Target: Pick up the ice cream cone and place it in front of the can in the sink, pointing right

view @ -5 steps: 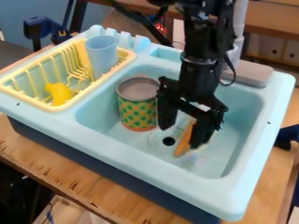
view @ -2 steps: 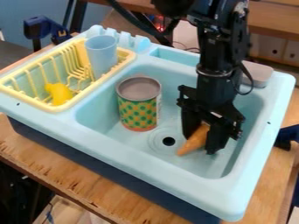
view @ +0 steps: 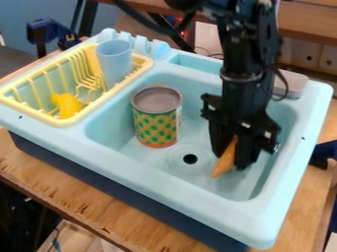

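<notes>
In the camera view, holding an orange carrot (view: pixel 225 160) between narrowly spaced fingers (view: pixel 246 153), inside the blue sink (view: pixel 289 197), with the drain (view: pixel 190 159) left of the fingers and a dotted can (view: pixel 156 118) farther up-left

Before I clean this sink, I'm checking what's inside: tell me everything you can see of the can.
The can stands upright in the sink, near the drain. Cylindrical, seemingly metal, it has a grey top, raised rim, green-dotted yellow side and orange-red bottom edge. The gripper does not touch it.
</notes>
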You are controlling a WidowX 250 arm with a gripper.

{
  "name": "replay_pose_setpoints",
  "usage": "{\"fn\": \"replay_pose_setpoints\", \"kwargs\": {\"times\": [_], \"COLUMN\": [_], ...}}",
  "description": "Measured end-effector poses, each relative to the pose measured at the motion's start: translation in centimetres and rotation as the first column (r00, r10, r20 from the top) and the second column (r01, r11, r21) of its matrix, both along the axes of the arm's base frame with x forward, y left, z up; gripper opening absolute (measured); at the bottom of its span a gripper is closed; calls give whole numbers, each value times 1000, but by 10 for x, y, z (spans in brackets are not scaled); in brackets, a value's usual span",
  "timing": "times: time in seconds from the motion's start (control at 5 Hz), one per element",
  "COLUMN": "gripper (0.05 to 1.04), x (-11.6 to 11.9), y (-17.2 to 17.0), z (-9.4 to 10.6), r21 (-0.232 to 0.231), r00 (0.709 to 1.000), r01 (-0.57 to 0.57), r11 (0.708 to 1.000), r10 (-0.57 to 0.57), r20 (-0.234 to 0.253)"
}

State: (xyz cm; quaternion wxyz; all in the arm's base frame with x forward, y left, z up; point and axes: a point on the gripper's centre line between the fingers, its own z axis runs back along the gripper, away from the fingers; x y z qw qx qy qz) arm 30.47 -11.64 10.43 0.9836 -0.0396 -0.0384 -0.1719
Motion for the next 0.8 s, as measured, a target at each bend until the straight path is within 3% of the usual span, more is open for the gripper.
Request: {"fn": "replay_pose_setpoints", "kwargs": {"times": [0.2, 0.4, 0.6, 0.8], "gripper": [527, 527, 527, 527], "x": [-5, -12, -22, -34], "y": [0, 0, -1, 3], "z": [30, 58, 62, 47], "r21": [-21, -135, -235, -236], "r00": [989, 915, 795, 613], "r01": [-124, -351, -559, -753], "r11": [992, 926, 795, 615], "r10": [125, 370, 595, 785], "r20": [84, 159, 120, 90]}}
